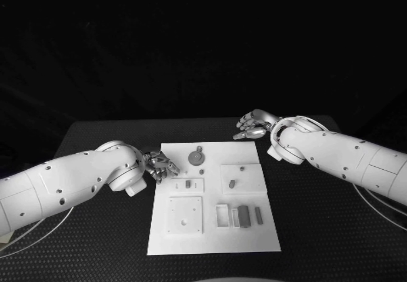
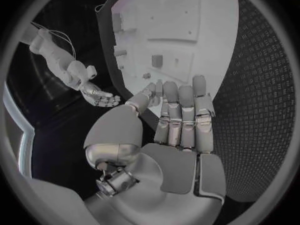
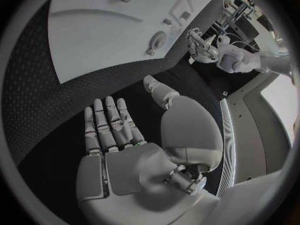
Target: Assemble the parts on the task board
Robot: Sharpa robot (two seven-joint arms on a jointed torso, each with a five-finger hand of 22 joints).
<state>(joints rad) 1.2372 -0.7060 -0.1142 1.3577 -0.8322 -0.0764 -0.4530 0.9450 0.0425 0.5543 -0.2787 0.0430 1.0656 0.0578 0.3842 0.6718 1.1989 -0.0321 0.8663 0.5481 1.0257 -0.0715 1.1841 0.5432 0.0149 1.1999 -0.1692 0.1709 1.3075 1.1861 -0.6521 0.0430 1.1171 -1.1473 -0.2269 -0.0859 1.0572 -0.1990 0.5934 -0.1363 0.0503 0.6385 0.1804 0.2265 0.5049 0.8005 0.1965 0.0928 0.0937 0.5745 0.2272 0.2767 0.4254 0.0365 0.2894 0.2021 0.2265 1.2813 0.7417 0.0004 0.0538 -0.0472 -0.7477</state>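
At the left edge of the task board (image 1: 212, 235), the left hand (image 1: 161, 164) hovers with its thumb and fingers nearly closed; it grips a small part. The wrist view shows these fingers reaching just over the board's edge, holding a small grey part at the fingertips. Off the board's far right corner, the right hand (image 1: 253, 126) sits above the black table (image 1: 322, 223), with fingers (image 3: 109, 122) straight and spread, holding nothing, and apart from the board.

The task board lies flat in the middle of the table. Near its far edge rests a round grey part (image 1: 197, 157) with a small stem pointing toward the far edge. Just beside the left hand, a raised white block (image 1: 187, 185) carries a small upright grey piece (image 1: 188, 184). Toward the right edge, a second raised block (image 1: 239, 176) holds a short grey peg (image 1: 232, 184) and a smaller stud (image 1: 243, 170). At the near left, a square white plate (image 1: 184, 215) with small holes lies on the board. At the near right, a white frame (image 1: 228, 216) lies beside two grey bars (image 1: 244, 216), the second bar (image 1: 259, 215) being narrower and closest to the right edge.
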